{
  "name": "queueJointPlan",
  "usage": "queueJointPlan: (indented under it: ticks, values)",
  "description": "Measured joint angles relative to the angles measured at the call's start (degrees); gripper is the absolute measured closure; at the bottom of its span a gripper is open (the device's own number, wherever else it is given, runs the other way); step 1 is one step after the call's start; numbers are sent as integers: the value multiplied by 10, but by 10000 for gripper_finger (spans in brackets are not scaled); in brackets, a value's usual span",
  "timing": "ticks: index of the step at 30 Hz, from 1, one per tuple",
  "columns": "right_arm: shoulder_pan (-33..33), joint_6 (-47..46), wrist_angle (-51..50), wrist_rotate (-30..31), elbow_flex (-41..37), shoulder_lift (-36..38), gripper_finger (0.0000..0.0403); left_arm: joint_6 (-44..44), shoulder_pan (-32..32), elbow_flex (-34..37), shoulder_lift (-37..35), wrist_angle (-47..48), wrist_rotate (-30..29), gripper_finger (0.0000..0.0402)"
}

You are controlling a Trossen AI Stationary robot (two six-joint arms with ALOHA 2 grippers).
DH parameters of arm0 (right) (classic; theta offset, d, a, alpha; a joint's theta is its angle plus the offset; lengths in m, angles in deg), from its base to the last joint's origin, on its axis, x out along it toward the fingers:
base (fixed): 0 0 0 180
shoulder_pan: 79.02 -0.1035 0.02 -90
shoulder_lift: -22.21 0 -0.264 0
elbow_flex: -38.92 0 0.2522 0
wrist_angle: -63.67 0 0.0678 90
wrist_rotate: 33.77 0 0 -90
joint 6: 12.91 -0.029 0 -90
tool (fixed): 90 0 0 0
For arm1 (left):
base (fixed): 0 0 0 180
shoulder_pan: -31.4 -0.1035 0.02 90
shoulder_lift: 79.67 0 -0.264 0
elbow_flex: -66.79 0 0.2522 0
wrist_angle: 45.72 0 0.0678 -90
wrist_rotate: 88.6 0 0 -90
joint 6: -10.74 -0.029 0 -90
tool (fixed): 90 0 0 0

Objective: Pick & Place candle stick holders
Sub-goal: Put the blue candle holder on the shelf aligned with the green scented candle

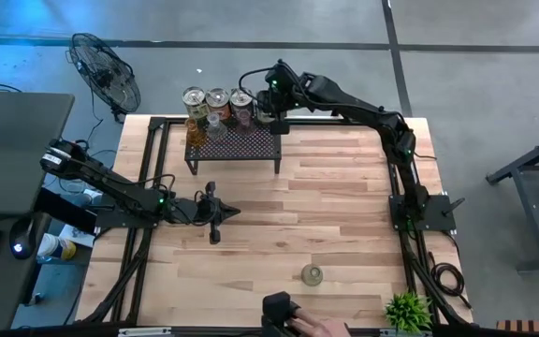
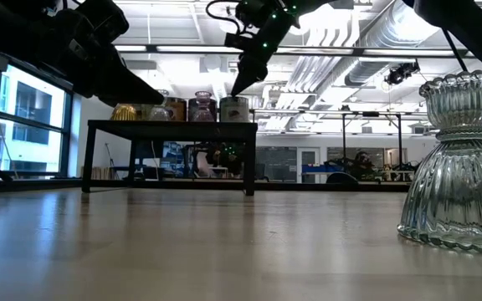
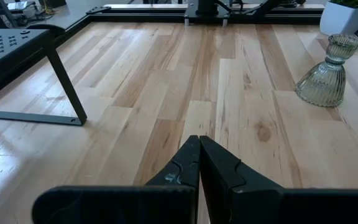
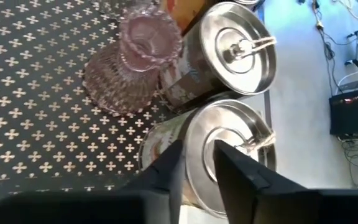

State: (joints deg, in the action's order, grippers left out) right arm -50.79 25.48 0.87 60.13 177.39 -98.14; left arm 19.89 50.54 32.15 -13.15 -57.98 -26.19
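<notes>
While parted a little just above a silver-lidded canister (image 4: 229,152) on the rack (image 1: 233,147), upper centre of the high view: right gripper (image 4: 197,165), nothing pinched. Beside it in a row, more silver-topped canisters (image 1: 217,99), with a pink glass holder (image 4: 133,57) just in front. Pressed together over bare table (image 1: 344,225) at centre left: left gripper (image 3: 199,163), empty. Alone near the bottom edge: clear ribbed holder (image 2: 456,163); plant (image 1: 408,311) at lower right.

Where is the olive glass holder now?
In the high view, the olive glass holder stands alone on the table's near edge, right of centre, left of the green plant, far from the rack.
</notes>
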Motion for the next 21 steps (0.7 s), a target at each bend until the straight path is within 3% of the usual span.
queueJointPlan:
  ticks: [6, 10, 15, 17, 21]
  values:
    - [-8, 1, 8, 45, 1, 1, 283, 0, 0, 0, 0, 0, 0, 399]
    - [-27, -22, -29, 94, 1, 27, 289, 0, 0, 0, 0, 0, 0, 399]
    - [-56, -103, -135, -39, 2, 70, 368, 0, 0, 0, 0, 1, 1, 399]
    - [-77, -118, -157, -47, 1, 70, 393, -1, 0, 0, 0, 1, 2, 399]
    - [-136, -137, -126, -28, -15, 76, 392, -3, 0, 0, 0, 1, 5, 399]
